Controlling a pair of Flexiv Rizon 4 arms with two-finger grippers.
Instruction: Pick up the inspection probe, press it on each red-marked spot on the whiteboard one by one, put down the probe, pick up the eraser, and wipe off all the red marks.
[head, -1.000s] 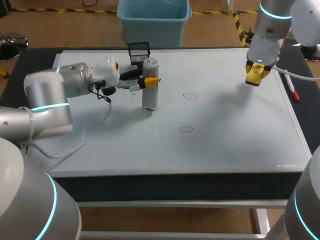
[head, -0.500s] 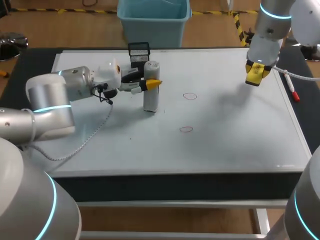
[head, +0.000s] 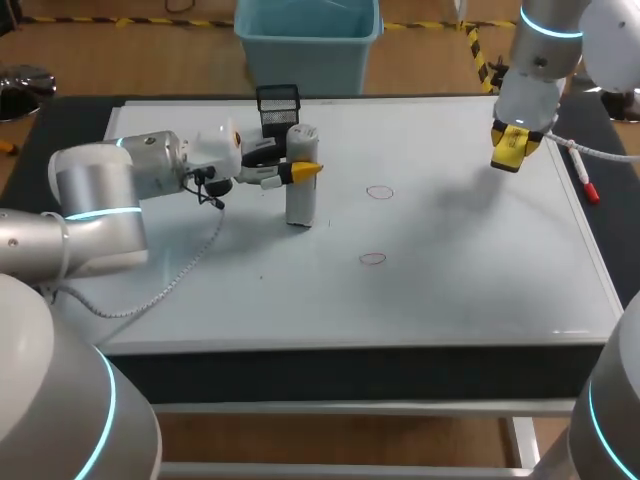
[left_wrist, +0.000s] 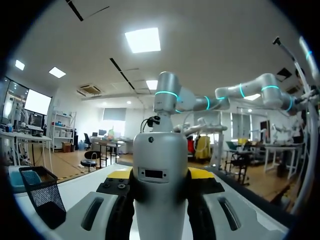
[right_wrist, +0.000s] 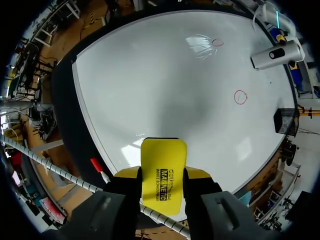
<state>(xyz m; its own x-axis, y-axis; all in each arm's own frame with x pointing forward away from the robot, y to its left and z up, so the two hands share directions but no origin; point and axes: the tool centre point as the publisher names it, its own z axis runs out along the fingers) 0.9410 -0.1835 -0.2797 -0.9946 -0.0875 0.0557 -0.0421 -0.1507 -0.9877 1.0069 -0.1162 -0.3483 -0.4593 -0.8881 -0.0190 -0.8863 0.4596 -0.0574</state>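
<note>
Already both tools are gripped, and no mark is wiped.
My left gripper (head: 303, 168) is clamped on the upright inspection probe (head: 300, 200) over the whiteboard's (head: 460, 280) far-left part. It is short of the far red mark (head: 380, 192) and the near red mark (head: 372, 259) around the whiteboard's middle. My right gripper (head: 511, 150) is closed on the yellow eraser (right_wrist: 163, 172) above the whiteboard's far-right corner. I judge that pressing, putting down and wiping are all left. I cannot tell whether the probe's foot touches the whiteboard, and its body fills only the lower middle of my left wrist view.
</note>
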